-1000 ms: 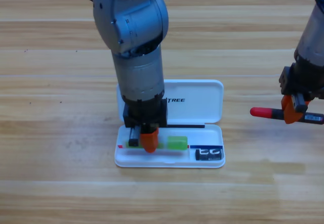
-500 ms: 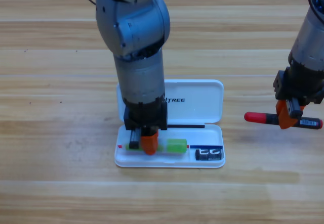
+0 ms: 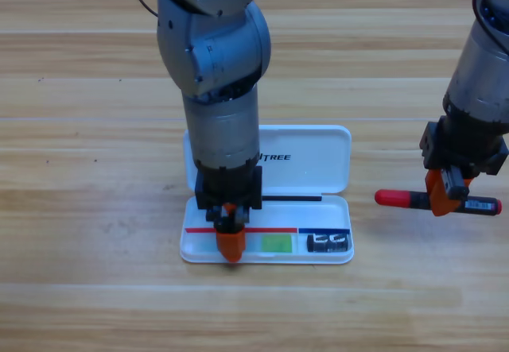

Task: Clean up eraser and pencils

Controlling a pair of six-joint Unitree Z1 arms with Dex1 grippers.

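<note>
**benchbot_77:** Eraser is sitting flat in the lower tray of the open white case, about in the middle, with a small black item lying in the same tray off to its right. The left gripper is pointing straight down into that tray just left of the green block, near it but not touching as far as the view is showing. Its orange tip is hanging right at the tray's front edge. Can't tell if its jaws are apart or together, the arm is hiding the gap.

**z1_tinker:** And the pencil?

**benchbot_77:** Pencil is hanging out to the right of the case, well apart from it, lying roughly level with the red end pointing toward the case. The right gripper is clamping it around the black body, with the labelled end sticking out on the far side, over the wooden table.
</note>
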